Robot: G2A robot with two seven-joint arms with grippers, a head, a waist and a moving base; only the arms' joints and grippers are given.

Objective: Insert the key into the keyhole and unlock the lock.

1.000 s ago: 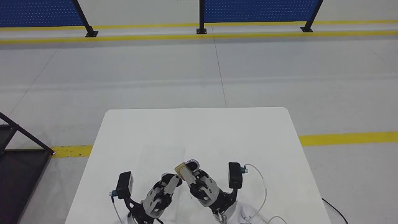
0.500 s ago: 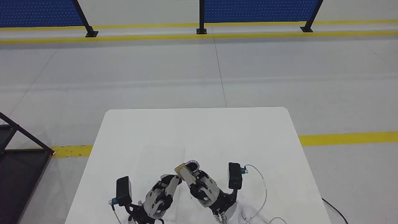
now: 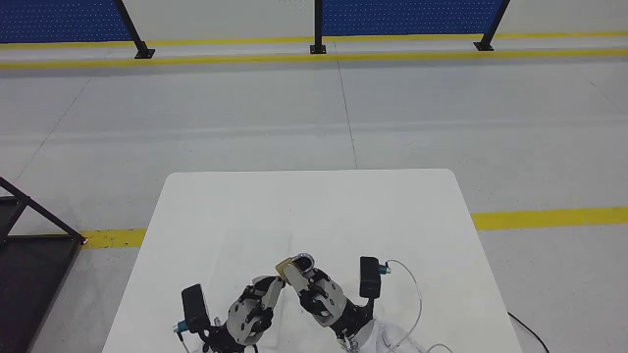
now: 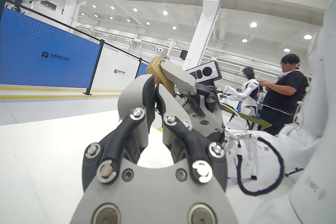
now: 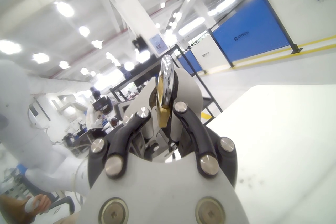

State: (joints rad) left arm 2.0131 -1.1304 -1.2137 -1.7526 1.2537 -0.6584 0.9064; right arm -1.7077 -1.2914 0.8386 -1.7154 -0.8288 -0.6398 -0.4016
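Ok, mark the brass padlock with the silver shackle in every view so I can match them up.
Top view: brass padlock, low centre, over the white table's near part.
Left wrist view: padlock just beyond the left gripper, mid-picture.
Right wrist view: padlock mid-picture, clamped in the right gripper's jaws.
Shared landmark: the white table under it.

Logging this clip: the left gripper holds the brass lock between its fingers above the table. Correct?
Not quite. The right gripper holds the lock between its fingers above the table, as the right wrist view shows.
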